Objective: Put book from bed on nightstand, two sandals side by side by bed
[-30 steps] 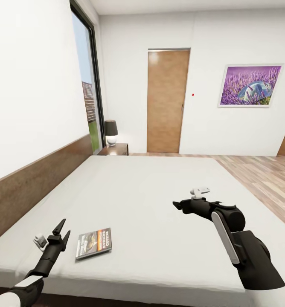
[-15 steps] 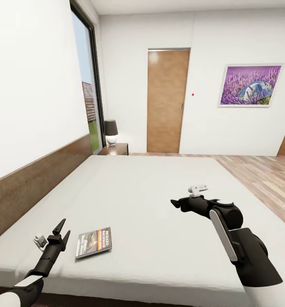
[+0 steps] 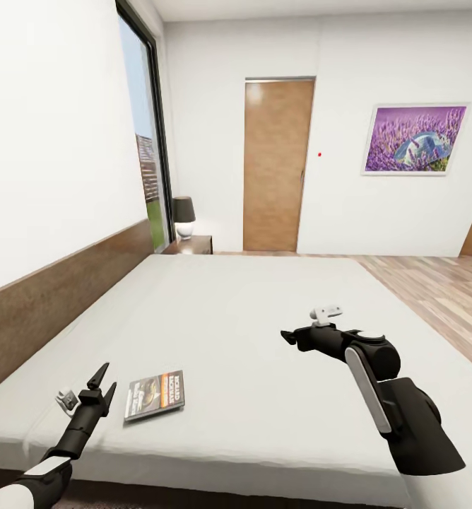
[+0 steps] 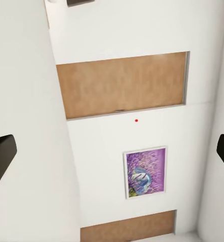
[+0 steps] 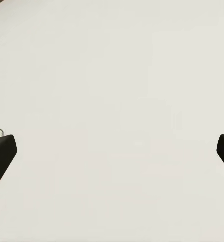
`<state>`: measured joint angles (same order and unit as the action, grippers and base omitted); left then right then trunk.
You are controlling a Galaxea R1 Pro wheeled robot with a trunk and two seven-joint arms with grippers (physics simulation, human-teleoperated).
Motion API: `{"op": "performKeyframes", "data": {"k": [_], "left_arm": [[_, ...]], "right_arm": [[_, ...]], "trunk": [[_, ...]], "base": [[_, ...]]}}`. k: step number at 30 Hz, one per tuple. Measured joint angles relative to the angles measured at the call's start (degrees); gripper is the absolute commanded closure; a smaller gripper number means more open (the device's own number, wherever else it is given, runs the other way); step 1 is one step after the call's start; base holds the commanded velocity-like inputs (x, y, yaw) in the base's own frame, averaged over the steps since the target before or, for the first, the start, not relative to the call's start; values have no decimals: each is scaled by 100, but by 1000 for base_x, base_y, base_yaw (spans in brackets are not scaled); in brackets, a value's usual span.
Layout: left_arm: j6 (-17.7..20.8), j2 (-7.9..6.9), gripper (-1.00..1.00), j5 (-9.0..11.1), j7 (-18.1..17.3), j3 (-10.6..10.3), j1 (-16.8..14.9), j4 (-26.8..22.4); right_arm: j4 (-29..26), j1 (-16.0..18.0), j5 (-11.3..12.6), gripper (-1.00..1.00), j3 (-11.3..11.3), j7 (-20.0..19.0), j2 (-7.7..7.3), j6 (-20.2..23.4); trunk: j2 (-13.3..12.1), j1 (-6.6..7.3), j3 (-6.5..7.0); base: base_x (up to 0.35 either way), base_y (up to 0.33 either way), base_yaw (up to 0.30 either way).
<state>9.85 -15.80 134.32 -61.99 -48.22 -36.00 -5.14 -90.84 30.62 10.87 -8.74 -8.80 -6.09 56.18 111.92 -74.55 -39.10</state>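
Observation:
The book (image 3: 155, 395), dark with an orange band, lies flat near the front left corner of the bed (image 3: 264, 311). Just left of it, my left gripper (image 3: 106, 377) hovers open over the mattress; in the left wrist view its fingers (image 4: 1, 154) stand far apart and aim at the far wall. My right gripper (image 3: 286, 336) hangs open over the middle of the mattress, well right of the book, with nothing between its fingers (image 5: 0, 156). The nightstand (image 3: 191, 246) stands beyond the bed's far left corner. The sandals are out of view.
A lamp (image 3: 184, 218) stands on the nightstand. The brown headboard (image 3: 52, 304) runs along the left wall toward a tall window (image 3: 148, 152). A wooden door (image 3: 277, 166) and a purple picture (image 3: 414, 140) are on the far wall. Wood floor (image 3: 434, 286) lies right of the bed.
The whole view has shifted a little, so the camera moved. My right gripper has drifted slightly left over the mattress. The book and left gripper hold their places.

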Motion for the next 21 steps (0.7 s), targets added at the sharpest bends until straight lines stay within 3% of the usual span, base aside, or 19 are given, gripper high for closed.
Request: {"op": "performKeyframes", "data": {"k": [21], "left_arm": [[-6,8,-100,0,60,0,-150,-2]], "right_arm": [[0,-8,0,-100,-1,0,6,7]], "trunk": [[82,-45,-36]], "base": [[0,0,0]]}}
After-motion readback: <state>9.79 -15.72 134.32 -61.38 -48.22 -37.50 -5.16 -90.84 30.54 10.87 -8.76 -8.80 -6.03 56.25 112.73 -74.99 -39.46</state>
